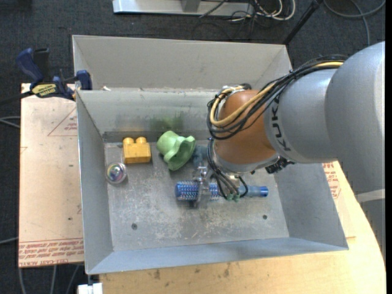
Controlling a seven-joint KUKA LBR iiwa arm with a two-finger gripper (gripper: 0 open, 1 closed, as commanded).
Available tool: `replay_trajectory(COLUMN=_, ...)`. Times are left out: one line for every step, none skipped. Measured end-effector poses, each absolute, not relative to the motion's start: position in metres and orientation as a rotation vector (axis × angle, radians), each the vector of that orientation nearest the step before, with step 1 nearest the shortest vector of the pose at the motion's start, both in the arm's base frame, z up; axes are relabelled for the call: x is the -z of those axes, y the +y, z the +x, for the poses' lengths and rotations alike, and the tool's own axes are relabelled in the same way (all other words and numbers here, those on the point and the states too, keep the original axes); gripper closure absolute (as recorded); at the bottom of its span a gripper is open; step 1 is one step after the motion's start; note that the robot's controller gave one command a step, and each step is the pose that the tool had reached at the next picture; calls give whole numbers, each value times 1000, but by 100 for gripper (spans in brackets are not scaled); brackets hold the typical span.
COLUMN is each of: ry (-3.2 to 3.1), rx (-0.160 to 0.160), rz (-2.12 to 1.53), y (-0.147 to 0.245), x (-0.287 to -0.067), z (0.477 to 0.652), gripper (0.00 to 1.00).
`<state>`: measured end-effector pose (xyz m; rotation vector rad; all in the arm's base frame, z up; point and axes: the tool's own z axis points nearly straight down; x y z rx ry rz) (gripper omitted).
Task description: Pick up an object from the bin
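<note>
the claw [199, 185], a small grey metal part at the end of the robot's wrist, is low in the middle of the bin, right over a blue plastic brush with short stiff bristles [187, 192]. the claw's tip meets the brush at the inner end of its bristle patch. from this angle it cannot be told how far the claw is open, or whether it has hold of the brush. the brush lies flat on the bin floor, bristle head to the left, and its slim blue handle runs to the right under the wrist, its end showing past it.

just above the claw sits a smooth, rounded orange cover [242, 133] on the wrist, with yellow and black cables [236, 112] looped across its top. behind it a thick, silver-grey arm [324, 115] reaches in from the right; black lettering on it begins "ku".

up and left of the claw, near it, lies a pale green, soft-looking moulded lump with curved lobes [176, 149]. left of that is a yellow plastic building block with two studs [136, 150], and further left and lower a small shiny iridescent ball [115, 173]. all rest on the scuffed floor of the grey metal bin with sloping walls [184, 231].
</note>
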<state>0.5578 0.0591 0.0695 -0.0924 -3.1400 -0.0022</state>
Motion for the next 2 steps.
replay_trajectory(ry=-3148, rx=4, rz=-29, y=84, x=-186, z=532, gripper=100)
replay_trajectory(ry=-3110, rx=1, rz=495, y=82, x=-258, z=539, gripper=100)
